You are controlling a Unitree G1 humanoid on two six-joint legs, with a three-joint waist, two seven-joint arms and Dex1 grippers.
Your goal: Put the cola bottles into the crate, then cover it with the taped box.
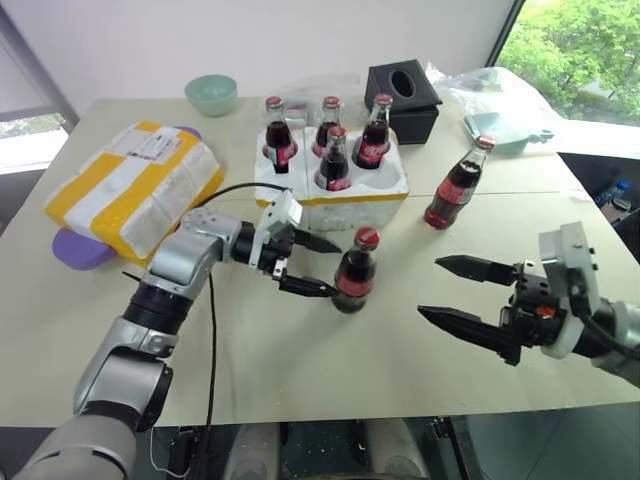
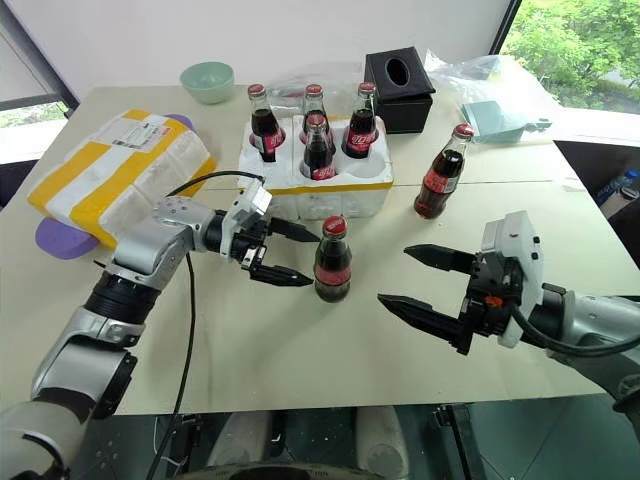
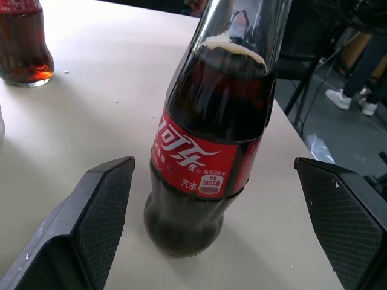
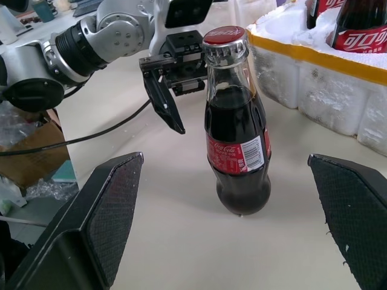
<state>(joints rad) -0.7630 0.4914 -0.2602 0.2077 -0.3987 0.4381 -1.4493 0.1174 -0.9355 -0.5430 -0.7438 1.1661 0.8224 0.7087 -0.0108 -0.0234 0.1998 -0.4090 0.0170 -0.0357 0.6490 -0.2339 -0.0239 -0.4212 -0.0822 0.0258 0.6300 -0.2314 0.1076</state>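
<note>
Reaching in from the side, your left end effector (image 1: pixel 318 266) is released, its two fingers spread wide either side of a loose cola bottle (image 1: pixel 354 271) standing upright on the desk (image 1: pixel 300 370); the fingertips are near the glass but not gripping it. Your right end effector (image 1: pixel 450 292) is also released, jaws wide, holding nothing, off to the right of that bottle and well apart from it. Just behind the loose bottle sits the crate (image 1: pixel 335 190), white foam with a yellow band, with four cola bottles (image 1: pixel 333 160) already upright in its wells. A sixth bottle (image 1: pixel 457 184) stands on the desk to the crate's right. The taped box (image 1: pixel 130 186) lies at your far left, resting partly on a purple plate (image 1: pixel 78 250). Farther back you have a black tissue box (image 1: pixel 402 100) and a pale green bowl (image 1: pixel 211 95).
</note>
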